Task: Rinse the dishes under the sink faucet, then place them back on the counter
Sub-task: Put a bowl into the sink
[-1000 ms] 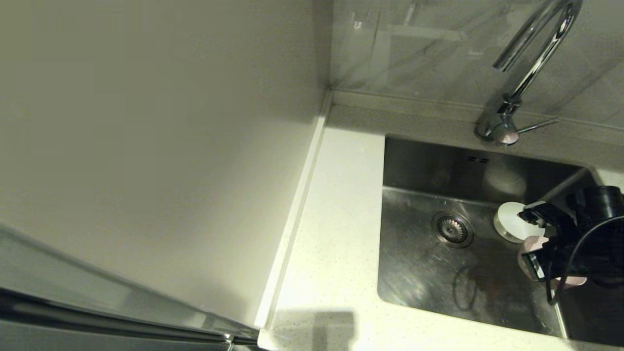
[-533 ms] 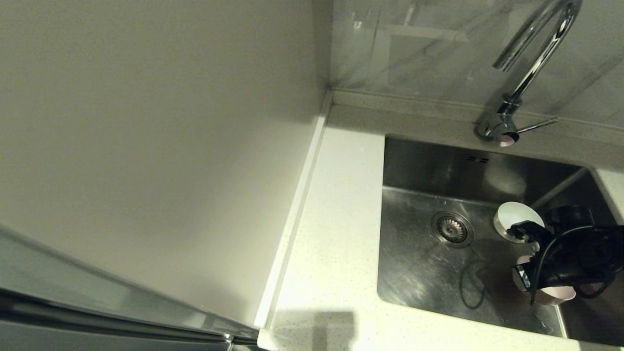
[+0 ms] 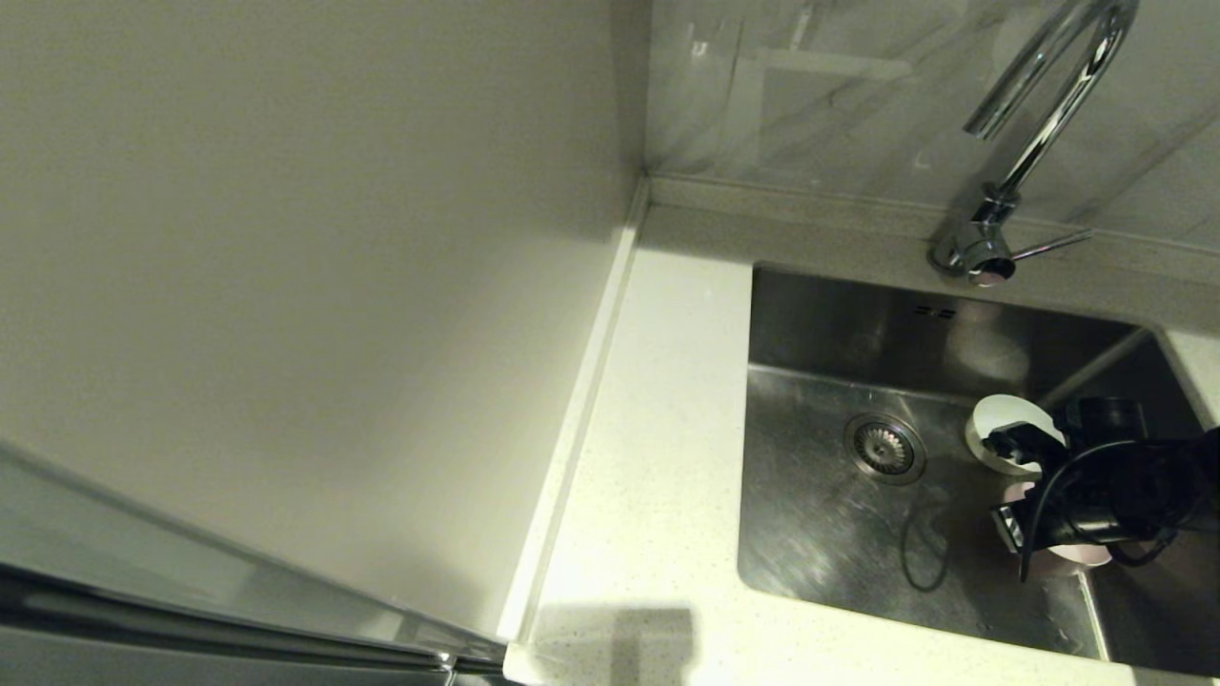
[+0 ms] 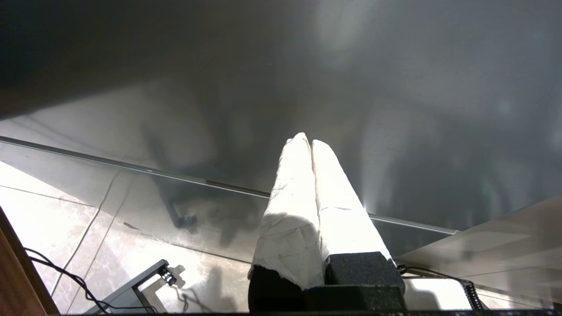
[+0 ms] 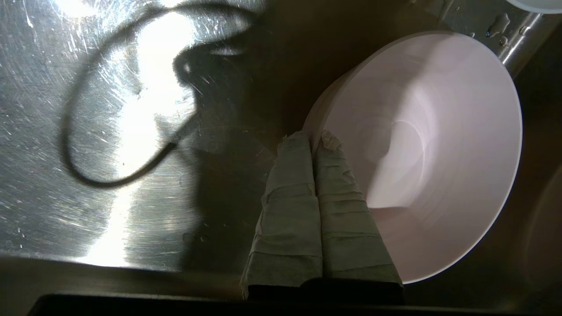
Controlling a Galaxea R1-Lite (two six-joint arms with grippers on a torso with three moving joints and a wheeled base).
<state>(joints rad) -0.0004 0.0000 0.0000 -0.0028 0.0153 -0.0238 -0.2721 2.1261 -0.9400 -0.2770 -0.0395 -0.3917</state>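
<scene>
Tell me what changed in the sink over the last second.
The right gripper came down into the sink with the pink bowl pinched by its rim, lowering it from mid-air to the sink floor near the right wall. It has not let go. The white bowl, the drain and the faucet stayed put. The left gripper hangs shut away from the sink.

Two bowls in view: one white bowl point(image 3: 1001, 419), one pink bowl point(image 5: 434, 149). One sink point(image 3: 820, 534), one drain point(image 3: 884, 448), two overflow slots point(image 3: 934, 312). One faucet point(image 3: 1039, 124). One counter point(image 3: 658, 457). Two grippers: left point(image 4: 311, 142), right point(image 5: 312, 137).
</scene>
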